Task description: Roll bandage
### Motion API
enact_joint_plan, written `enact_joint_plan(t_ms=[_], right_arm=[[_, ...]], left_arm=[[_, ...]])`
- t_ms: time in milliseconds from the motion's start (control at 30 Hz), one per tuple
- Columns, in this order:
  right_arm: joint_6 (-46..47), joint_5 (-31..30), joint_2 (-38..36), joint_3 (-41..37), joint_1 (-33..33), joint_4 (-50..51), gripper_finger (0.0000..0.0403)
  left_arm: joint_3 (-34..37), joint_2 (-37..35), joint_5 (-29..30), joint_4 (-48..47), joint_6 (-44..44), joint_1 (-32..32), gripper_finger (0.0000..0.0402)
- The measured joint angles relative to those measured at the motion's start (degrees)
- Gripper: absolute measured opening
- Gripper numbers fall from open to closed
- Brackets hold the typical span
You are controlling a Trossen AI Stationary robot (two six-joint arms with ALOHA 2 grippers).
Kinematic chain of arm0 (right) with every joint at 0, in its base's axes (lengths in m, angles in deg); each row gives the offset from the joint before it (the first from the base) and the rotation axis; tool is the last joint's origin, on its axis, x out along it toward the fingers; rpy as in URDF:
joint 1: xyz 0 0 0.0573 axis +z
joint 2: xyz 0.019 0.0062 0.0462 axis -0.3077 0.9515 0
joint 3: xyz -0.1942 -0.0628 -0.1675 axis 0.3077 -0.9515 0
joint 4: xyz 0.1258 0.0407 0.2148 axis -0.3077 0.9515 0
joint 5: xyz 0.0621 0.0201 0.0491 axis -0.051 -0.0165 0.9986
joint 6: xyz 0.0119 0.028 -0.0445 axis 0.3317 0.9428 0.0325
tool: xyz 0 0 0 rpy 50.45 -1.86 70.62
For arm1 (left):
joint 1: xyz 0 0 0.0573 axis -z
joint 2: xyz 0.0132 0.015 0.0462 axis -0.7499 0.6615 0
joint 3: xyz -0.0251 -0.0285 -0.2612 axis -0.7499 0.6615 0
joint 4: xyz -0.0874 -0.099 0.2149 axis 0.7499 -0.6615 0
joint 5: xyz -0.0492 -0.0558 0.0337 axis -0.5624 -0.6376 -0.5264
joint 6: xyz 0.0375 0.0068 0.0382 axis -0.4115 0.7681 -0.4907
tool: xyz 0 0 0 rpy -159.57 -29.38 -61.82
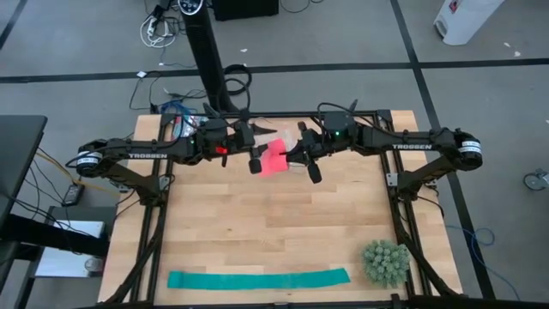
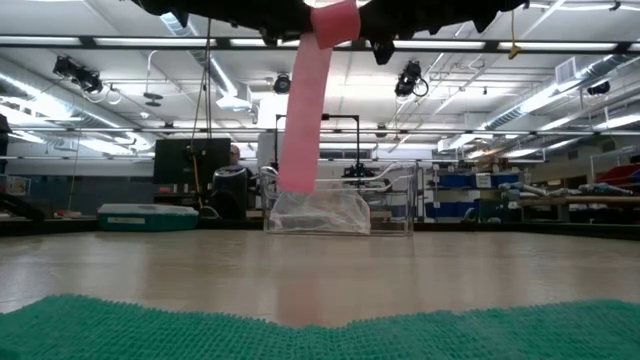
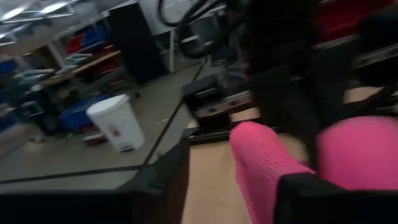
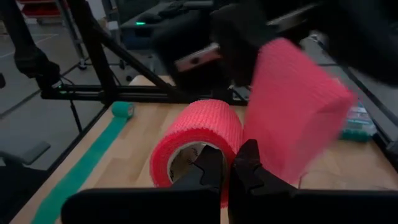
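bandage (image 1: 274, 160): held up in the air between the two arms, over the far middle of the surface (image 1: 274, 232); not resting on the wood at all.
bandage, form: part rolled, part loose. Right wrist view shows a hollow-cored roll with a flat free length beside it; low view shows that length hanging straight down, its end clear of the surface.
long axis: the hanging tail runs vertical; the roll's core points roughly along the right jaws, toward that wrist camera.
right gripper (image 4: 229, 167): jaws pressed together at the near rim of the roll (looks like a pinch on the wall of the roll, though the contact itself is hidden).
left gripper (image 3: 236, 186): just beside the bandage on its other side; jaws spread, one to each side of a pink fold (whether they press on it I cannot tell).
nearer arm: both are close; the right one seems to carry the roll, so I judge the next wrap turns on the left jaws re-taking the tail below the roll.
material: soft open-mesh fabric, pink-red, finely ribbed, limp enough to drape.
teal strip (image 1: 257, 279): lies flat along the near edge, well apart, untouched.
spiky green ball (image 1: 384, 263): near right corner, clear of the work.
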Motion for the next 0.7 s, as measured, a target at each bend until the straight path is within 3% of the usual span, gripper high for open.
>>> enact_joint_plan(t_ms=[133,267,700], right_arm=[[-0.39,0.1,0.0,0.0,1.45,-0.03,0.0],[-0.25,-0.84,0.0,0.0,2.71,-0.04,0.0],[3.09,-1.71,0.02,0.0,5.43,-1.04,0.0]], left_arm=[[0.0,0.0,1.05,0.56,-0.89,0.0,0.0194],[0.0,0.0,0.84,2.18,-0.71,0.14,0.0202],[0.0,0.02,-8.25,6.18,0.29,3.09,0.0203]])
